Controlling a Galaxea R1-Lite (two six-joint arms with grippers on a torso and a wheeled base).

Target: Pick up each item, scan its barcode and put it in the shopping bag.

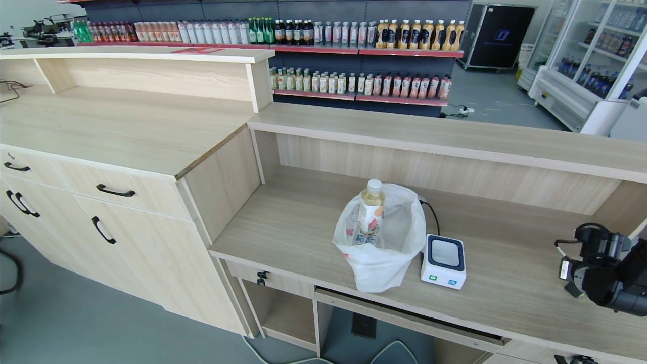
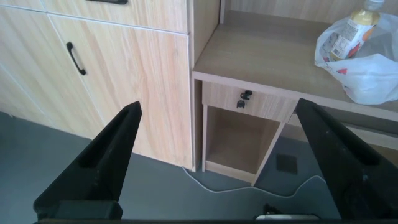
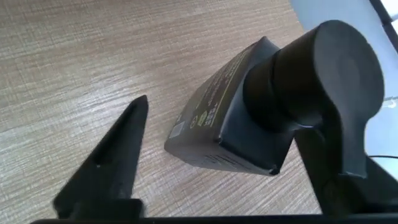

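A white plastic shopping bag (image 1: 380, 253) stands open on the lower desk (image 1: 303, 222). A bottle of yellowish drink (image 1: 371, 212) with a white cap stands upright inside it. Right beside the bag sits a white barcode scanner (image 1: 444, 260) with a dark window. The left wrist view has the bag (image 2: 367, 65) and bottle (image 2: 359, 20) far off; my left gripper (image 2: 219, 106) hangs open over the floor before the cupboards, holding nothing. My right gripper (image 3: 227, 121) is open low over the desk's right end, with a black labelled pump bottle between its fingers.
A taller counter with drawers and cupboard doors (image 1: 106, 202) stands to the left. A raised ledge (image 1: 455, 136) runs behind the desk. Shelves of bottles (image 1: 354, 55) and fridges fill the room beyond. A cable (image 1: 432, 212) leads from the scanner.
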